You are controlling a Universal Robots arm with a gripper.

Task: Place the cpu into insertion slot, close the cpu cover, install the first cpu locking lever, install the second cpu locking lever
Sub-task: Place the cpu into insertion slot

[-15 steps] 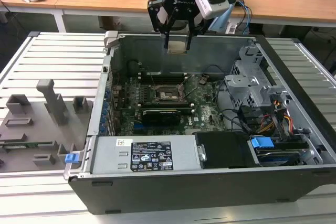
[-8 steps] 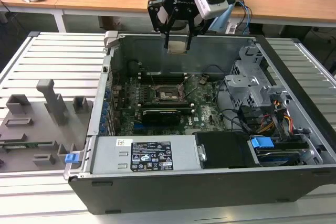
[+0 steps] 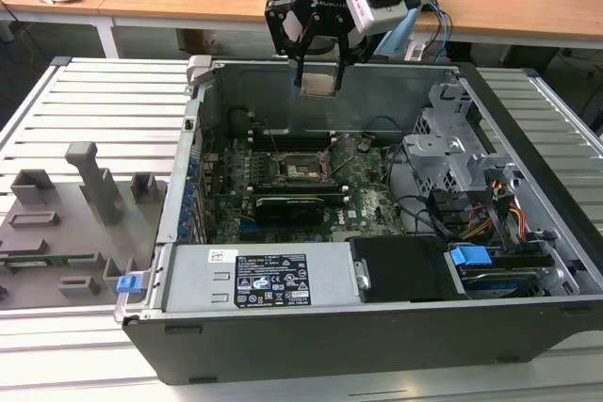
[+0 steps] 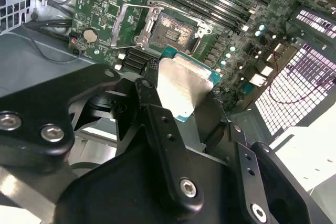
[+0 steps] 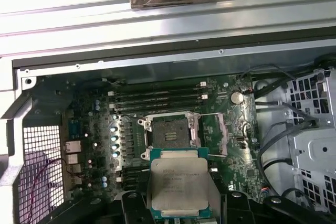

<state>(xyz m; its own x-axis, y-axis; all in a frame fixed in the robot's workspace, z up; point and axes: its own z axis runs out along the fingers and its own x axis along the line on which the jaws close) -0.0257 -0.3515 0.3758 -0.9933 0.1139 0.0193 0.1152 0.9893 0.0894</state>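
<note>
The tool (image 3: 318, 74) is clamped on the cpu (image 5: 181, 182), gripping its two opposite edges and holding it flat, metal face up, in the air above the open computer case (image 3: 283, 345). In both wrist views the chip hangs over the green motherboard (image 5: 231, 145), just beside the bare insertion slot (image 5: 169, 131). The cpu cover (image 4: 119, 24) stands swung open at the slot's side.

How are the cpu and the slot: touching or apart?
Apart. In the exterior view the hand holds the cpu well above the slot.
</note>
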